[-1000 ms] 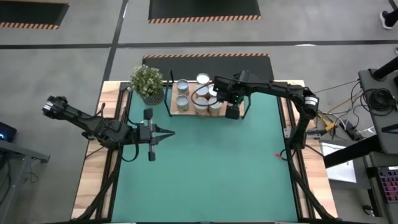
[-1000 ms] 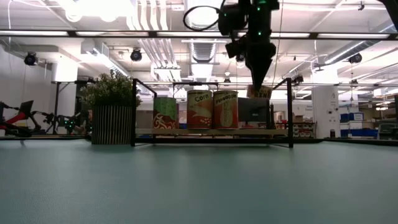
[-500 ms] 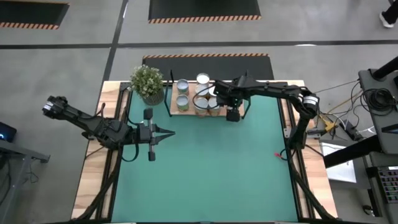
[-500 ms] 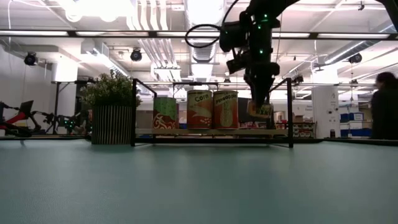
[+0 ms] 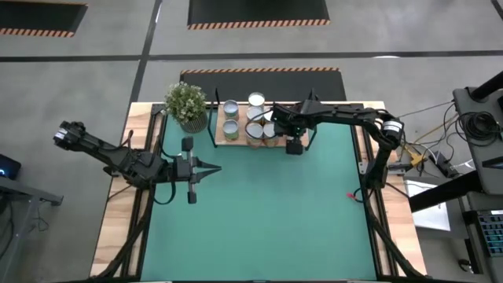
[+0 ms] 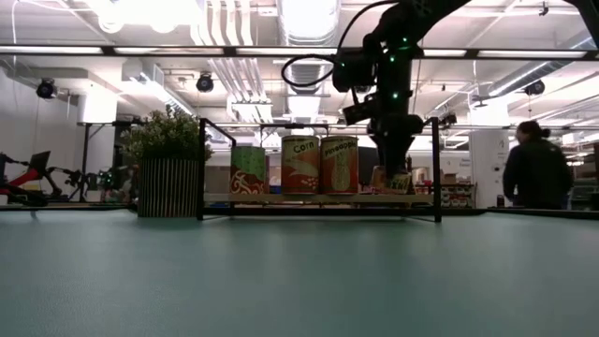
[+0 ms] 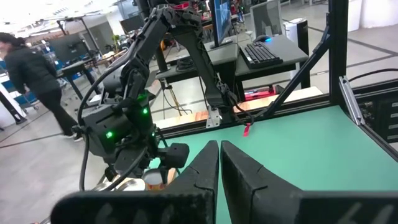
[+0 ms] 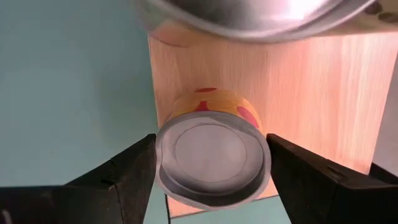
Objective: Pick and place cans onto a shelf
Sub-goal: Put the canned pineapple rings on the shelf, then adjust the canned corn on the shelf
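High view: right end effector (image 5: 288,135) sits over the shelf's (image 5: 222,141) right end, placing a can beside the others; left end effector (image 5: 211,167) waits over the worktop (image 5: 267,212), tips pressed together.

Low view: the can (image 6: 390,181) stands upright, long axis vertical, at the board.

Right wrist view: fingers (image 8: 127,163) pinch the can (image 8: 212,152), lid toward the camera.

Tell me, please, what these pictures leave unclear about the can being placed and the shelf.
- Whether the held can rests on the shelf: the low view shows the right gripper in front of its base.
- Held can's label: too small in the low view; only the lid and a strip of the side show in the right wrist view.
- Can count: in the high view the right arm covers the shelf's right end.
- Left gripper: waits over the mat, shut.
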`<action>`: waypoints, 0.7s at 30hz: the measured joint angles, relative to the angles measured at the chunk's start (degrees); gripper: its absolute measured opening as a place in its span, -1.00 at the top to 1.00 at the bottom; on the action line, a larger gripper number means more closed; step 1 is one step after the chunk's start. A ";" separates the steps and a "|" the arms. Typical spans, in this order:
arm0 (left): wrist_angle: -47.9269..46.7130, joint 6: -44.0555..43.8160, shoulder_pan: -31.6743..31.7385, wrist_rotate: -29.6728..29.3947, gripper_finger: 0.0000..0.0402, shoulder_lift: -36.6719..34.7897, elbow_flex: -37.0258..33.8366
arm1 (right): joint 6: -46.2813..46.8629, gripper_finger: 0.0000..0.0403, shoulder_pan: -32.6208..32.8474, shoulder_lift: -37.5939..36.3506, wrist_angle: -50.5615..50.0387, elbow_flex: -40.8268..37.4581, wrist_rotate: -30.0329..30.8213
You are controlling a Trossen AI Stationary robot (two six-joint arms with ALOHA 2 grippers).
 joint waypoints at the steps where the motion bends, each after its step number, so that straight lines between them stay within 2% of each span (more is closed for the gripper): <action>1: 0.01 0.00 0.00 0.00 1.00 0.00 0.00 | 0.02 -0.34 -0.01 0.00 0.49 -0.15 0.01; 11: 0.01 0.02 0.00 0.01 1.00 0.00 0.00 | -0.13 -0.59 -0.38 0.00 1.36 -0.25 1.46; 21: 0.01 0.02 0.00 0.00 1.00 0.00 0.00 | 0.41 -0.62 -0.46 -0.03 0.73 1.26 1.46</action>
